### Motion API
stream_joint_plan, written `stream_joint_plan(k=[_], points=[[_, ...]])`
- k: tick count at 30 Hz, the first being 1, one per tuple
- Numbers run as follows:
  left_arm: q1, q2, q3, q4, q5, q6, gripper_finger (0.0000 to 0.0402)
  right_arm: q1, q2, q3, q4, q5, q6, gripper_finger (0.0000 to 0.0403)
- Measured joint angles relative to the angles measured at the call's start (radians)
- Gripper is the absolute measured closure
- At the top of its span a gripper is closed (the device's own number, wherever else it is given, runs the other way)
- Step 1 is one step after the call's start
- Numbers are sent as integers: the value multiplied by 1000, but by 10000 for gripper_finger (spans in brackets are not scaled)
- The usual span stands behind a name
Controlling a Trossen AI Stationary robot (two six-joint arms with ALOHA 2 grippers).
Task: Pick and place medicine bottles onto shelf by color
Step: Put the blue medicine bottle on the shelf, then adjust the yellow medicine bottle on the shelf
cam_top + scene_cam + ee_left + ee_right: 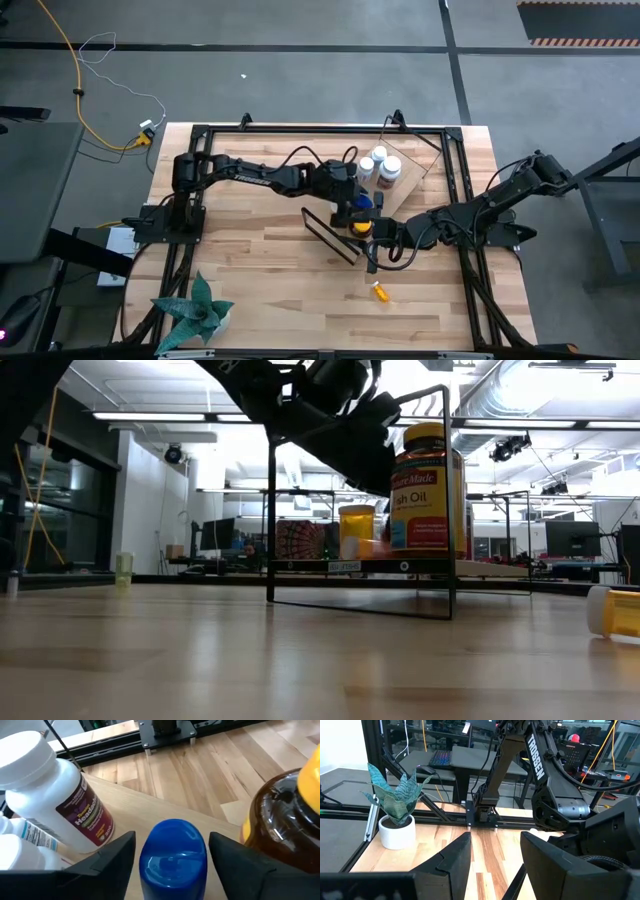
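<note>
High view, shelf (pixel 412 178): a light board in a black wire frame, at the middle-right of the bench (pixel 260 270).

Contents of the shelf:
- White bottles (pixel 379 163), three, clustered at the far corner.
- Blue bottle (pixel 172 860), one, upright on the board, nearer than the white group.
- Amber bottle with yellow cap (pixel 361 226), one, just beside the blue.
- Low view adds a small yellow-orange bottle (pixel 357 525) that looks to stand on the board. I cannot match it from above, so I count it as doubtful.

Off the shelf:
- Small orange bottle (pixel 380 292), one, lying on its side on the bare bench, well apart from the shelf.
- Small pale yellowish bottle, one, standing on the bench.

My left fingers (pixel 112 857) stand apart on either side of the blue bottle, with a sliver of gap each side, so I am not gripping it.
My right fingers (pixel 445 865) are spread with nothing between them, hovering near the amber bottle.

Progress, as I judge it: five bottles are placed, white with white. The lying orange one and the pale yellowish one appear to be the items left.

Bystander: potted plant (pixel 195 305), one, at the near-left bench corner.
</note>
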Motion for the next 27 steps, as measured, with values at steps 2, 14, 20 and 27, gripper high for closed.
stream_joint_plan(k=[2, 14, 20, 27], points=[[0, 0, 0, 0, -15, -3, 145, 0, 0, 0, 0, 0, 0, 237], [33, -92, 0, -45, -127, 5, 117, 0, 0, 0, 0, 0, 0, 237], [62, -216, 0, -152, -196, -2, 119, 0, 0, 0, 0, 0, 0, 237], [99, -393, -18, -292, -217, -114, 119, 0, 0, 0, -10, 0, 3, 237]])
